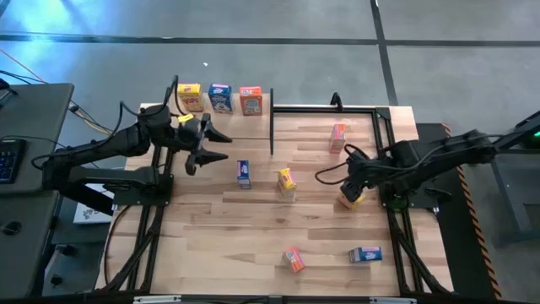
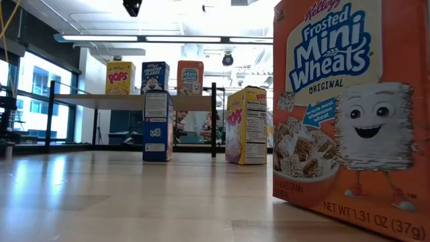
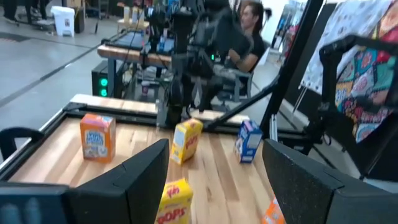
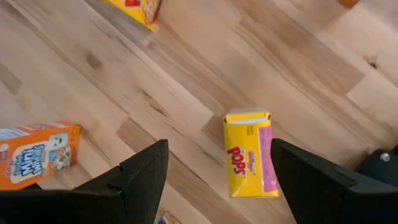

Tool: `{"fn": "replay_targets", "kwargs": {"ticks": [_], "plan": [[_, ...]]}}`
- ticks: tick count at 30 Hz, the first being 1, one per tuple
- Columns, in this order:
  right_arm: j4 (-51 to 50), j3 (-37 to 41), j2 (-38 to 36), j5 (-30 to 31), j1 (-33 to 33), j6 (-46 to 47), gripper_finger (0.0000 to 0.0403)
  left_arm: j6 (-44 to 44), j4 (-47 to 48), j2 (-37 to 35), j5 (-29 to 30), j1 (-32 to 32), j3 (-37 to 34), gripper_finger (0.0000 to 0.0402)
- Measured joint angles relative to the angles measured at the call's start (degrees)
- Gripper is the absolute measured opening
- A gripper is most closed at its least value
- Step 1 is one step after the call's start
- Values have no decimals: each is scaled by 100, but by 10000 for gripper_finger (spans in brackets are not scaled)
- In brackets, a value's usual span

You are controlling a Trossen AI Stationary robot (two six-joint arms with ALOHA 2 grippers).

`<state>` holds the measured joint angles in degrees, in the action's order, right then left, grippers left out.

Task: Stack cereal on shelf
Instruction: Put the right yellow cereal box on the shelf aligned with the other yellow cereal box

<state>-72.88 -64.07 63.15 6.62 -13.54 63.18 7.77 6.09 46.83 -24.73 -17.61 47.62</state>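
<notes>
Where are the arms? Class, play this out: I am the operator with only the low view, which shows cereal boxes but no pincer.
Observer: The right pincer hovers open over a yellow box standing upright at the table's right side.
Operator: And the left one?
Observer: The left pincer is open and empty, near the shelf at the table's left.
Operator: Any box I cannot see?
Observer: A blue box lies flat to the right of the big orange box nearest your camera.
</notes>
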Motion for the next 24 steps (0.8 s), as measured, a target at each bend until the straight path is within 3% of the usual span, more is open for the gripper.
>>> {"fn": "replay_targets", "kwargs": {"ticks": [13,24], "plan": [[-569,7,519,-286,-19,109,274,-36,45,0,-49,2,0,250],[-679,7,859,-357,-451,138,274,-90,45,0,-620,4,0,250]]}}
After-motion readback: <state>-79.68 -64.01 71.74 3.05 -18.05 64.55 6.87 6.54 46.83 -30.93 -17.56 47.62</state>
